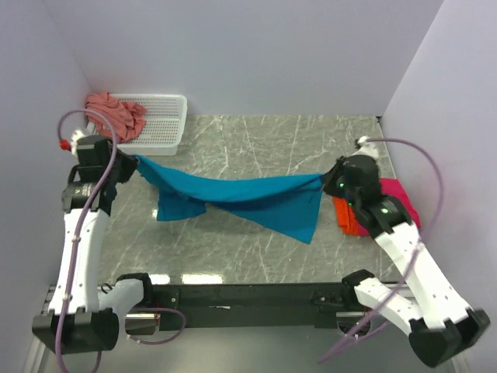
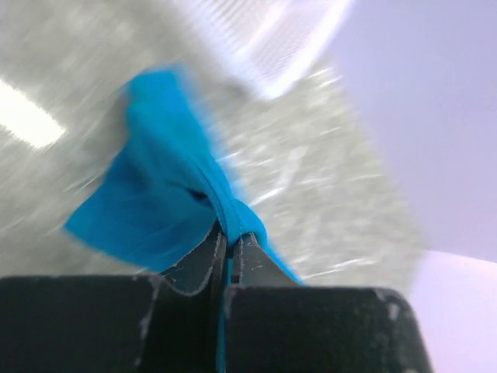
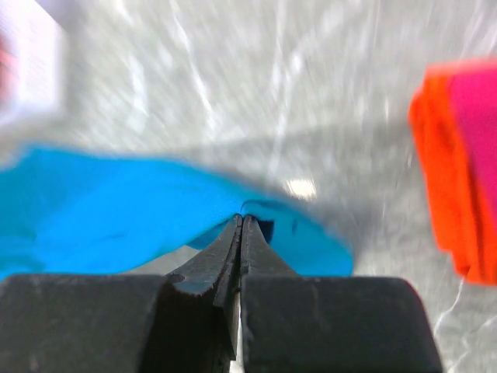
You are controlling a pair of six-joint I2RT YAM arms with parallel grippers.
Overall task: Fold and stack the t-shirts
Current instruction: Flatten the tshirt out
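Observation:
The teal-blue t-shirt [image 1: 241, 198] hangs stretched above the table between both arms, sagging in the middle. My left gripper [image 1: 133, 163] is shut on its left end, the cloth [image 2: 167, 186] bunched between the jaws [image 2: 231, 237]. My right gripper [image 1: 326, 180] is shut on the right end; the blue cloth [image 3: 116, 202] spreads out from its closed tips [image 3: 242, 221]. A magenta-pink t-shirt [image 1: 400, 198] lies folded on an orange t-shirt [image 1: 348, 217] at the right, partly under the right arm. A salmon-pink t-shirt [image 1: 116, 113] lies crumpled in the basket.
A white mesh basket [image 1: 159, 124] stands at the back left of the marble-patterned table [image 1: 272, 140]. White walls close in the left, back and right sides. The folded pile [image 3: 458, 171] lies just right of the right gripper.

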